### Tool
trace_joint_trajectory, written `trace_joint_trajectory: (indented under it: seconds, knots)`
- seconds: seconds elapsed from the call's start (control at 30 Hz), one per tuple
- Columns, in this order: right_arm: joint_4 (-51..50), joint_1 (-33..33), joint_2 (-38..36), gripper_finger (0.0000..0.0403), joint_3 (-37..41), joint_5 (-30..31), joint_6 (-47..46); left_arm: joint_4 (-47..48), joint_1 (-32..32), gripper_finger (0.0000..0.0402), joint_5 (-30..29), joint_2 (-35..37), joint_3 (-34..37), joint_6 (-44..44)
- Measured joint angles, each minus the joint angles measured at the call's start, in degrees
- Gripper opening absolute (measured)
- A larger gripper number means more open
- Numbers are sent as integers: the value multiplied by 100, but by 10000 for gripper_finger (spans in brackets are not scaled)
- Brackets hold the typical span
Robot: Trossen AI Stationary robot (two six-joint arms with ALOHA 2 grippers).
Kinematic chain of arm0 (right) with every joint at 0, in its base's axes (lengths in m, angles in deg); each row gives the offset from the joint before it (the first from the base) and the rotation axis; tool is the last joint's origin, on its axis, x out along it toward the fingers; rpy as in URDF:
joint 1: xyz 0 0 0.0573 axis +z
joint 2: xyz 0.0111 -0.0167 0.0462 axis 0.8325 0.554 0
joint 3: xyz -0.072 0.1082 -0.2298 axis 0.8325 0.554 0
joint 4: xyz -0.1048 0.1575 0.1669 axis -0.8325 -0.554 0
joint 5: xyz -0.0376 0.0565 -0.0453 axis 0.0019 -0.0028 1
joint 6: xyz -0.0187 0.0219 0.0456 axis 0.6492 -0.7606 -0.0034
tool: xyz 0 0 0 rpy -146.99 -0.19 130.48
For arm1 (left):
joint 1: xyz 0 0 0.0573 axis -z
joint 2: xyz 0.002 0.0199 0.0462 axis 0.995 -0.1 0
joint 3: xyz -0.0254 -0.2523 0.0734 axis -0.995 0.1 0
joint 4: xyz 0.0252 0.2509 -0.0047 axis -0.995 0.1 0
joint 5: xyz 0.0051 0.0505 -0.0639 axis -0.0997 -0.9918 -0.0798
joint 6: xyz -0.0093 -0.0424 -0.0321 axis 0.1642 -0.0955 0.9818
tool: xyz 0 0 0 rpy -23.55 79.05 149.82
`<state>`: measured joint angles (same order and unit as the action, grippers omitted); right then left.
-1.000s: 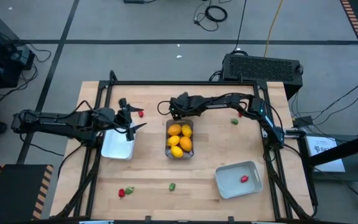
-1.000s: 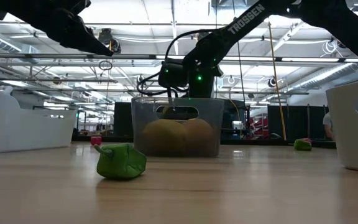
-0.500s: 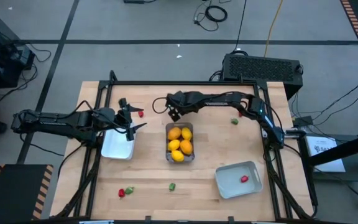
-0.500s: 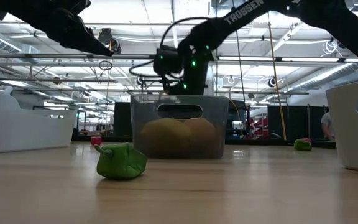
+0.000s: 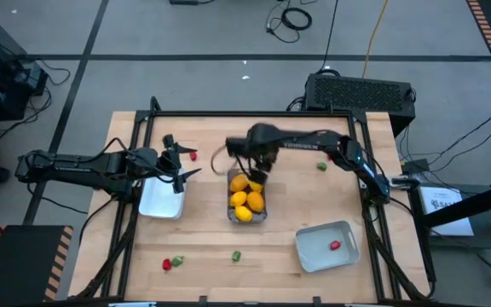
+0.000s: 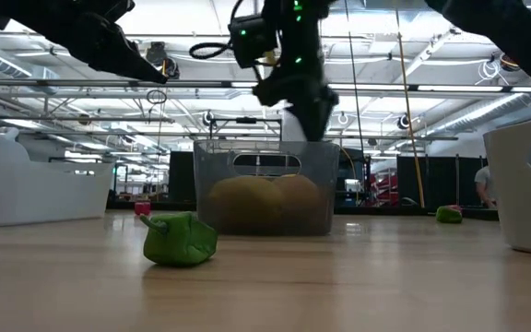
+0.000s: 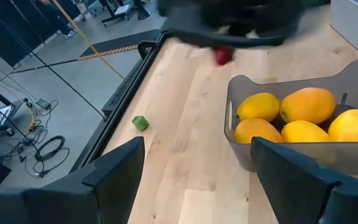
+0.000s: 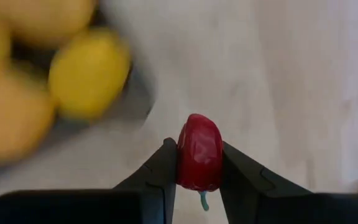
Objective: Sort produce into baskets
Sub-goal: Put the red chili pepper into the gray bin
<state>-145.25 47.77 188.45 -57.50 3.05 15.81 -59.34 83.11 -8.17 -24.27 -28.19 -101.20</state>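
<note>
My right gripper [image 5: 258, 173] hangs above the far end of the clear bin [image 5: 246, 205], pointing down and shut on a small red piece [image 8: 199, 151]. The bin holds several yellow and orange lemon-like pieces [image 7: 291, 118]. My left gripper [image 5: 177, 162] waits open above the far end of the white tray [image 5: 160, 203]. The pale grey-blue tray [image 5: 314, 252] at the near right holds one red piece [image 5: 335, 246]. Loose on the table lie a red piece [image 5: 193, 156], a green one [image 5: 321, 167], another green one [image 6: 181, 240], and a red and green pair [image 5: 171, 263]. My right gripper pinches the red piece's two sides [image 8: 185, 163] between its two fingers [image 8: 166, 168], coming from above and pointing down. The piece is lifted clear of the table, its rounded end beyond the fingertips and a thin green stem back between the fingers.
A black frame rail [image 5: 245, 113] runs along the table's far edge and down both sides. A green piece lies on the wood between the clear bin and the near edge [image 5: 245, 281].
My right gripper has risen from table height behind the clear bin to well above its rim. It has swung a little toward the near edge and tipped from slanting to pointing down.
</note>
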Motion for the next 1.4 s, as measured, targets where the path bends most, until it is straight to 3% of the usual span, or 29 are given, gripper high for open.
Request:
trace_joint_trajectory:
  seconds: [0.2,0.33,0.6,0.83,1.0,1.4]
  knots:
    - [8,816,-269,91,421,-701,235,-37,-4,301,-2,0,0,0]
    - [61,1445,-609,91,947,-577,-252,-154,-70,301,101,-16,0,-14]
    - [217,2544,-2250,91,3032,-235,-2528,-846,-290,301,418,-199,-4,-145]
    - [1543,3266,-3811,91,4949,-917,-4119,-1721,-533,301,819,-643,-4,-149]
    - [2389,3614,-4345,91,5573,-1330,-4187,-2230,-696,301,937,-1036,-4,-141]
    - [2735,4153,-4406,93,6169,-1481,-4050,-2905,-1007,301,946,-1557,-2,-140]
